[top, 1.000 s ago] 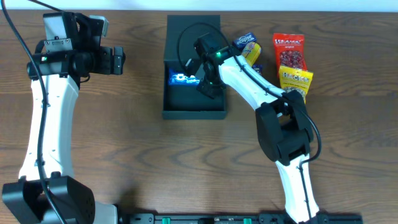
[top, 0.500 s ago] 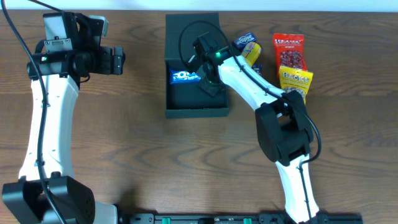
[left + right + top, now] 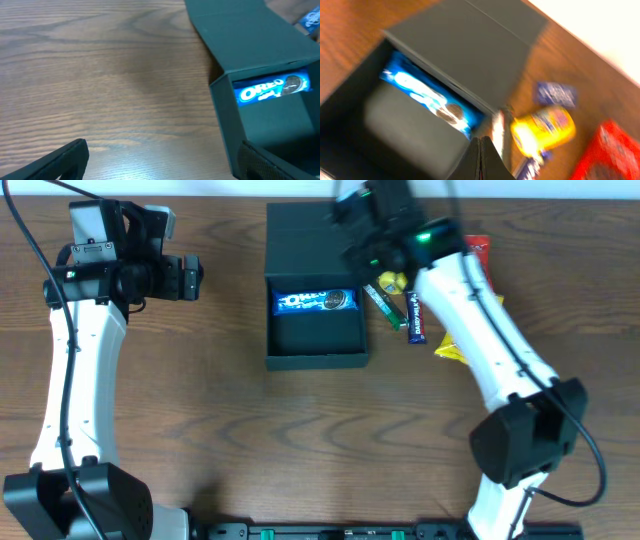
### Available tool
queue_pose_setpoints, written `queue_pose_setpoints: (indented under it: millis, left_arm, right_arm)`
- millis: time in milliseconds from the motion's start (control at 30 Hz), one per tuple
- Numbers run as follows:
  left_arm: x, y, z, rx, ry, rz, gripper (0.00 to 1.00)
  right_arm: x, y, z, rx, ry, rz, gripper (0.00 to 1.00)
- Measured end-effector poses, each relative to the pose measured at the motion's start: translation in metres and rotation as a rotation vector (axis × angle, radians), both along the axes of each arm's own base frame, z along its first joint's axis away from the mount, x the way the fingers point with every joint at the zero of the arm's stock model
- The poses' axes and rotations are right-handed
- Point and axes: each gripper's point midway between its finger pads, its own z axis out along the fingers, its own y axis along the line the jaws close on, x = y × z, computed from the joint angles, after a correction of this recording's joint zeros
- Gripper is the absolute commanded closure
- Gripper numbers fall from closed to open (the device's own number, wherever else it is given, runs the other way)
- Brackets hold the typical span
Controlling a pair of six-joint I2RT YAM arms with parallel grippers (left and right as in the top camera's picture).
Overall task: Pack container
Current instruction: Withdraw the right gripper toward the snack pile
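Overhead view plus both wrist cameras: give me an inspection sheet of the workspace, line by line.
Surface: brown wooden table, no spills seen.
Job's things: dark box, flap lid open, one blue cookie packet lying inside.
Clutter: green bar, dark blue bar, yellow packet and red packet on the table right of the box.
Grippers: left gripper open, empty, apart from the box; right gripper shut, empty, near the open lid.
Cables: black cable along the left arm.
Surroundings: pale strip beyond the table's far edge; nothing else seen.
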Motion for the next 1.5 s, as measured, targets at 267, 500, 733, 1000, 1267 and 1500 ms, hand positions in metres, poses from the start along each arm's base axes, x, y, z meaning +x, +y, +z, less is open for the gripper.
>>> queue_pose_setpoints:
  millis: [267,500,733,1000,1267,1500]
  left_arm:
    - [0.004,-0.012,-0.016,-0.069,0.04,-0.046,0.05]
    - [0.008,-0.015,-0.026,-0.089,0.057,-0.057,0.05]
    - [0.008,-0.017,-0.025,-0.096,0.056,-0.062,0.04]
    - [0.008,-0.017,-0.025,-0.098,0.056,-0.063,0.05]
    - [0.007,-0.018,-0.026,-0.101,0.058,-0.065,0.04]
    - [0.007,-0.018,-0.026,-0.102,0.059,-0.064,0.05]
  right_arm:
    - [-0.029,-0.057,-0.077,0.052,0.336,-0.131,0.99]
    - [-0.077,-0.026,-0.144,0.113,0.523,-0.065,0.99]
    - [-0.093,-0.004,-0.155,0.149,0.56,-0.031,0.99]
    - [-0.089,-0.003,-0.155,0.155,0.546,-0.035,0.99]
    - [-0.063,-0.025,-0.136,0.097,0.48,-0.136,0.99]
    - [0.011,-0.057,-0.067,0.159,0.234,-0.243,0.99]
